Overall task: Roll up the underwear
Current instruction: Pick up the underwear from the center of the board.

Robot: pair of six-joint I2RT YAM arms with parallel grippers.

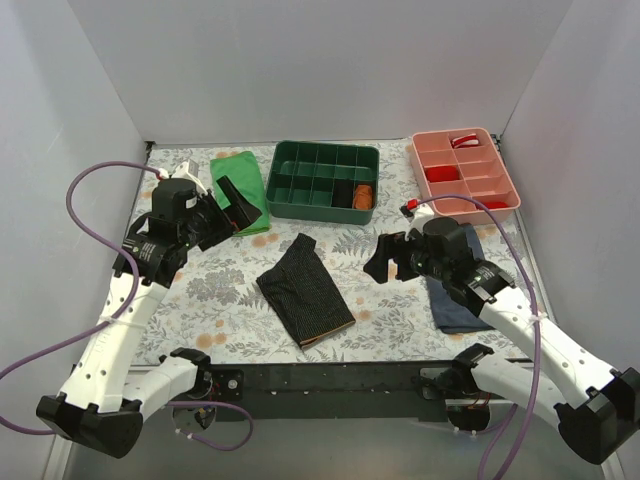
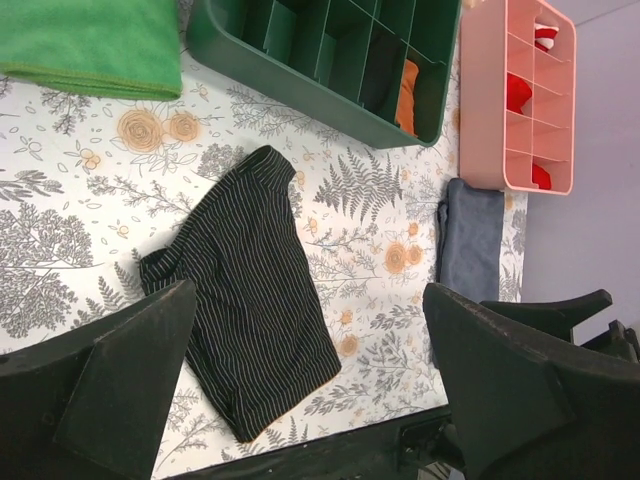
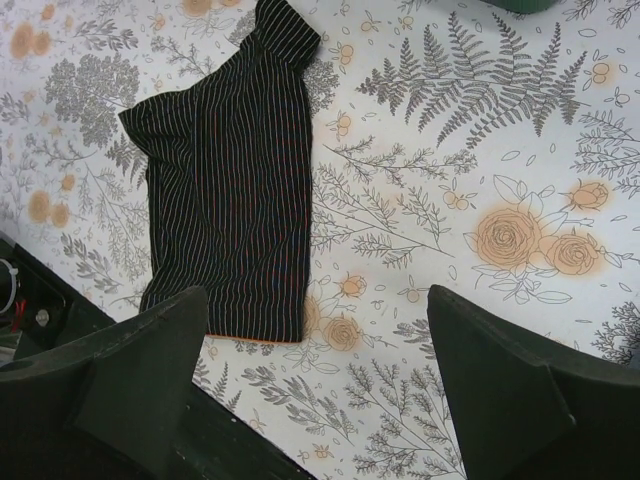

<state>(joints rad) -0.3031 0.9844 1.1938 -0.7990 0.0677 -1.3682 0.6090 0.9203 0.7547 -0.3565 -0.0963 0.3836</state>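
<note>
The underwear (image 1: 304,290) lies folded into a flat black pinstriped strip in the middle of the floral table. It also shows in the left wrist view (image 2: 250,295) and the right wrist view (image 3: 232,180). My left gripper (image 1: 232,214) hangs open and empty above the table's left side, over the edge of the green cloth. My right gripper (image 1: 385,258) is open and empty, raised to the right of the underwear. In both wrist views the jaws stand wide apart with nothing between them.
A bright green folded cloth (image 1: 240,185) lies at the back left. A dark green divided bin (image 1: 322,180) stands at the back middle, a pink divided bin (image 1: 465,172) at the back right. A navy folded garment (image 1: 455,300) lies under my right arm.
</note>
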